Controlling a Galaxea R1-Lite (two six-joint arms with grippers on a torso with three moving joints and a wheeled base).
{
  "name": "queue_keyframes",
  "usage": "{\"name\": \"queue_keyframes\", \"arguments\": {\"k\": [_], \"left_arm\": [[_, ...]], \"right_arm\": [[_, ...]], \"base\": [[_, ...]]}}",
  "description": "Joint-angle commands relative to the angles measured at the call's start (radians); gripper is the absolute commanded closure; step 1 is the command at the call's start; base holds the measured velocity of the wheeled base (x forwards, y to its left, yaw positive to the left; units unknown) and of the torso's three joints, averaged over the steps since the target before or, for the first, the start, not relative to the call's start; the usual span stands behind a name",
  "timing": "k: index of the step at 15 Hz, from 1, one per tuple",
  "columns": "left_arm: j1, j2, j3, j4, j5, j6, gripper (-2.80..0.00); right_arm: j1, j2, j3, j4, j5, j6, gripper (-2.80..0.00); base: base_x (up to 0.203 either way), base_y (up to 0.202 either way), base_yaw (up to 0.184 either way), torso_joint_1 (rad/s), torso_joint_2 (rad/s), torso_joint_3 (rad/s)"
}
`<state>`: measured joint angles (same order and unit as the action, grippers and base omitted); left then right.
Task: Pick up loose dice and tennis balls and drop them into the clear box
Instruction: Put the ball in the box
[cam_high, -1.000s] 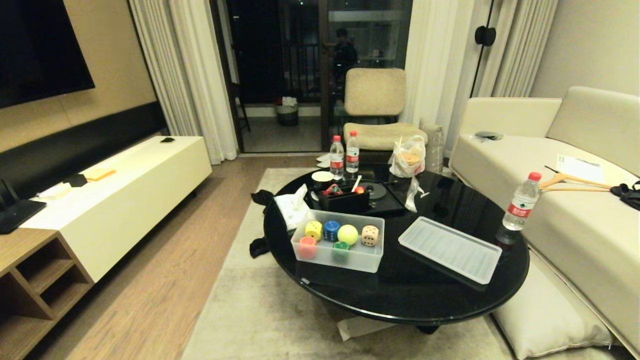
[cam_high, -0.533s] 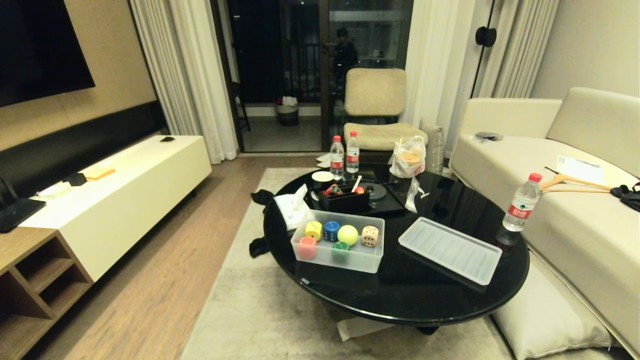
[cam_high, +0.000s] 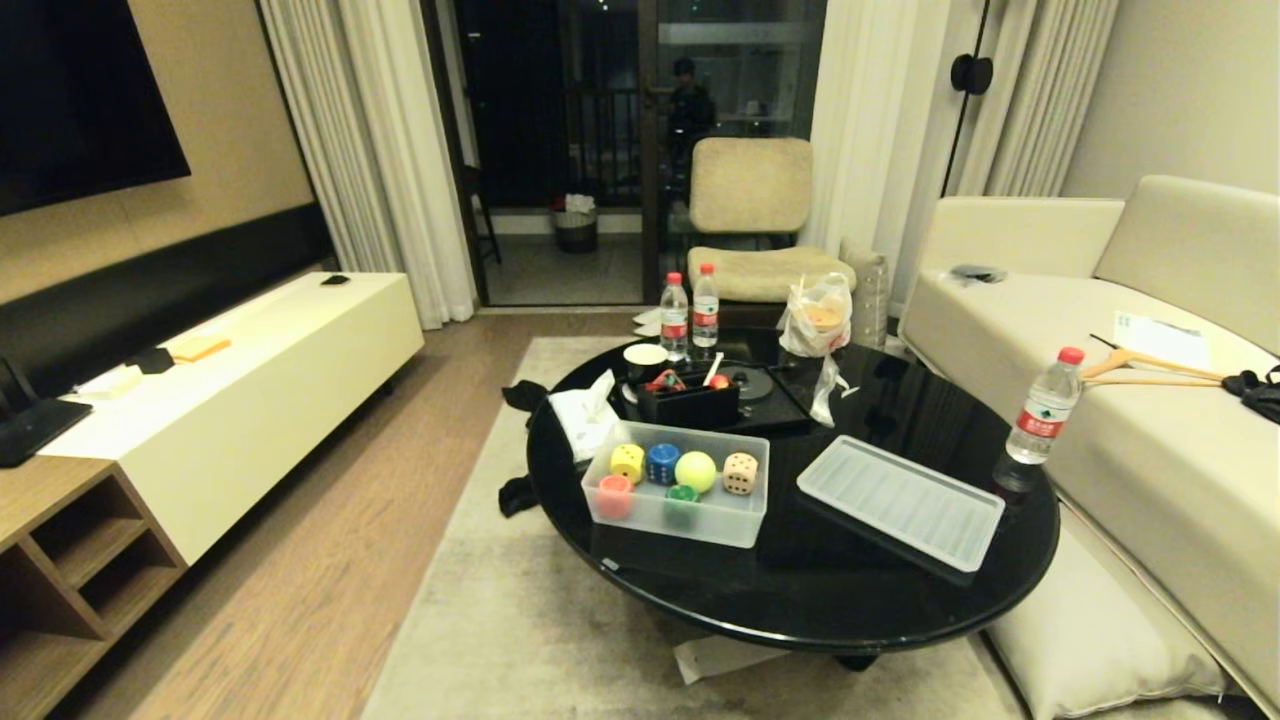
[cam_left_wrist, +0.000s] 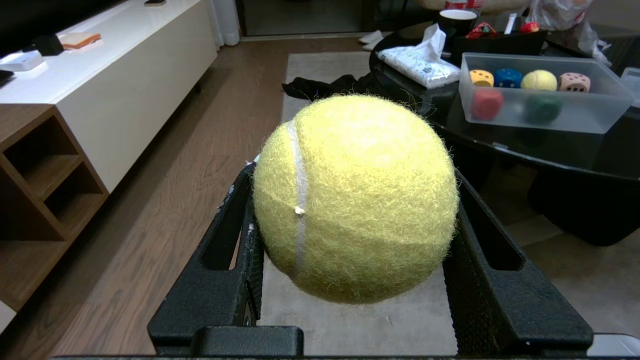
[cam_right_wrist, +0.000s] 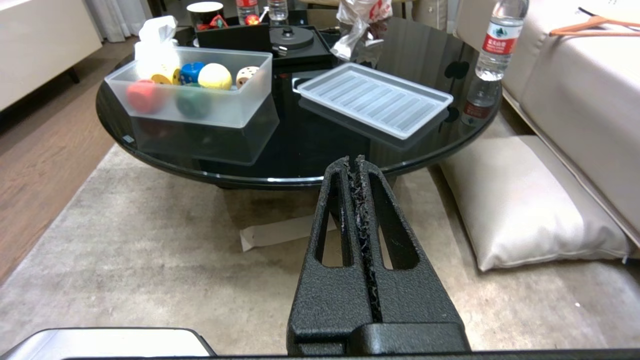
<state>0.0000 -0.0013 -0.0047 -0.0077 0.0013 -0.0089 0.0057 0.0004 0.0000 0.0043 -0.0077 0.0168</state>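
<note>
The left gripper (cam_left_wrist: 350, 220) clamps a fuzzy yellow-green tennis ball (cam_left_wrist: 355, 197) — short of the round black table (cam_high: 870, 590). The right gripper (cam_right_wrist: 356, 167) is pressed closed, empty. The translucent plastic clear box (cam_high: 690, 520) sits at the table's nine o'clock — dice inside.

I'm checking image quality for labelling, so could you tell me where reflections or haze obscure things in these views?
Head view: the glossy black table mirrors the lid and a bottle. Left wrist view: the tennis ball in the left pincer fills the foreground. Right wrist view: the clear box wall hazes the red and green dice.
</note>
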Motion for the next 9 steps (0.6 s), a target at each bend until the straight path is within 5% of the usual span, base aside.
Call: {"name": "queue_keyframes", "arguments": {"k": [1, 9], "left_arm": [[0.0, 0.001, 0.006, 0.0, 0.0, 0.0, 0.0], [0.0, 0.001, 0.007, 0.0, 0.0, 0.0, 0.0]], "right_arm": [[0.0, 0.0, 0.002, 0.0, 0.0, 0.0, 0.0], [0.0, 0.0, 0.002, 0.0, 0.0, 0.0, 0.0]], "base": [[0.073, 0.0, 0.014, 0.002, 0.0, 0.006], [0.172, 0.0, 0.009, 0.002, 0.0, 0.002]]}}
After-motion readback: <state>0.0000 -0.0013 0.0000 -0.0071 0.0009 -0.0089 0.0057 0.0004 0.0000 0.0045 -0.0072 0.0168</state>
